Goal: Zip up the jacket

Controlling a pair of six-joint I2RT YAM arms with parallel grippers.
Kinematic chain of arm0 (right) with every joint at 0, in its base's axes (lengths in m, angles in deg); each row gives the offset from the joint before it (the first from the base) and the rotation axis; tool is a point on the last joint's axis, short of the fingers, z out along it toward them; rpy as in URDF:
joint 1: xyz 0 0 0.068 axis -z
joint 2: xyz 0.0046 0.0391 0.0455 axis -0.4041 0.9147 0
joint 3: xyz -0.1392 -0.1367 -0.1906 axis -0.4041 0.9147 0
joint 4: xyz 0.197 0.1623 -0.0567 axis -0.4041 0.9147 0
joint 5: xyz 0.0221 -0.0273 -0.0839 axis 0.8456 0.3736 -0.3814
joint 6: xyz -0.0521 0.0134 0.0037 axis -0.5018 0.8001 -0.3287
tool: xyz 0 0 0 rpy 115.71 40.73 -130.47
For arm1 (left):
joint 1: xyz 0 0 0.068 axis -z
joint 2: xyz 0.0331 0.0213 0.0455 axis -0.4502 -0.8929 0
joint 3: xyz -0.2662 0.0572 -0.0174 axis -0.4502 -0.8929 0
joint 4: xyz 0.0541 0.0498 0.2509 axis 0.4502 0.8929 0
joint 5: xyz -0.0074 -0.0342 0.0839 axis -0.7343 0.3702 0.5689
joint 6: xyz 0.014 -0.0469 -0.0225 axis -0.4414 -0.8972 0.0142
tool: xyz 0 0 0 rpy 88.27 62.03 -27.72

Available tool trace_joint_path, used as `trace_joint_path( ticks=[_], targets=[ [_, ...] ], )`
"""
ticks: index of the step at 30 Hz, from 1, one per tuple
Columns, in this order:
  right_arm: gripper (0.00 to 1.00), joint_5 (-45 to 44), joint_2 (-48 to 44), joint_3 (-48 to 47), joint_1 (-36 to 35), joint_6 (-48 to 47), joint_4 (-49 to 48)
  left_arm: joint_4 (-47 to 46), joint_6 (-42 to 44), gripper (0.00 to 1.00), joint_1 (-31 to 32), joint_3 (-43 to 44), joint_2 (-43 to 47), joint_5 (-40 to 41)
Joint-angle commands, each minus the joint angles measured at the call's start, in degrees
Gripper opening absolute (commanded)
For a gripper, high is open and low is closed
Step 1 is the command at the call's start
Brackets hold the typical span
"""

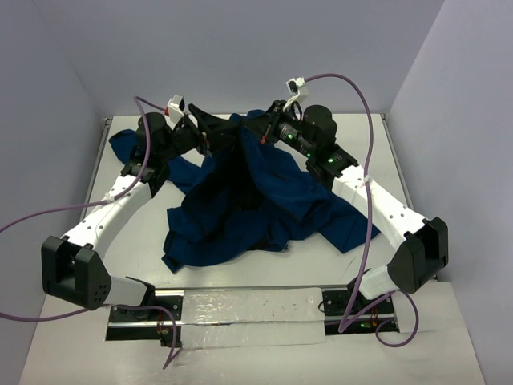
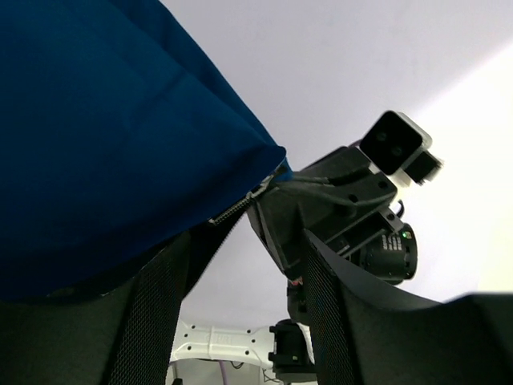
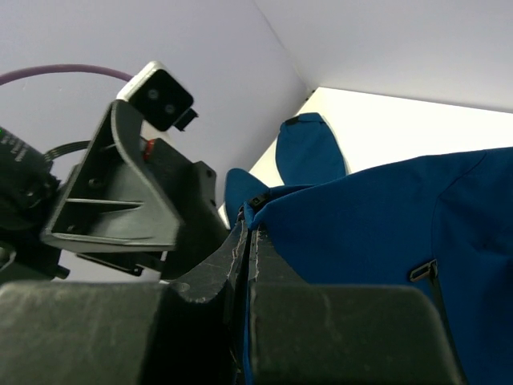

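Note:
The navy-blue jacket (image 1: 240,200) lies crumpled mid-table, its top edge lifted toward the back between both grippers. My right gripper (image 1: 263,130) is shut on a jacket edge; in the right wrist view the blue fabric (image 3: 369,208) runs between its closed fingertips (image 3: 247,228), with a small black zip part (image 3: 257,200) just beyond. My left gripper (image 1: 210,130) faces it. In the left wrist view its fingers stand wide apart (image 2: 260,245), the jacket (image 2: 96,136) hangs over the left finger, and a zipper strip (image 2: 236,207) leads to the right gripper's tips (image 2: 292,188).
A jacket sleeve (image 1: 128,144) trails to the far left under the left arm. Purple cables (image 1: 361,104) loop above both arms. Walls close in the table at the back and sides. A taped strip (image 1: 240,309) lies between the arm bases.

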Motion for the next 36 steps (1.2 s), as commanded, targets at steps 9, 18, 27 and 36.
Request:
trace_joint_path(
  ticks=[9,18,27,36],
  targets=[
    [0.0,-1.07,-4.1,-2.23,0.19,-0.84,-2.63,-7.76,-2.17,0.57,0.15,-0.25,0.11,3.24],
    [0.0,-0.85,-4.28,-2.06,0.19,-0.68,-2.81,-8.85,-2.43,0.52,0.06,-0.26,-0.71,3.36],
    [0.0,-0.68,-4.1,-1.88,0.11,-0.75,-2.98,-9.05,-2.88,0.42,-0.11,-1.22,-0.19,4.22],
    [0.0,-0.59,-4.28,-1.62,0.19,-0.93,-3.28,-10.8,-5.0,0.41,-0.05,-2.7,-0.8,4.04]
  ],
)
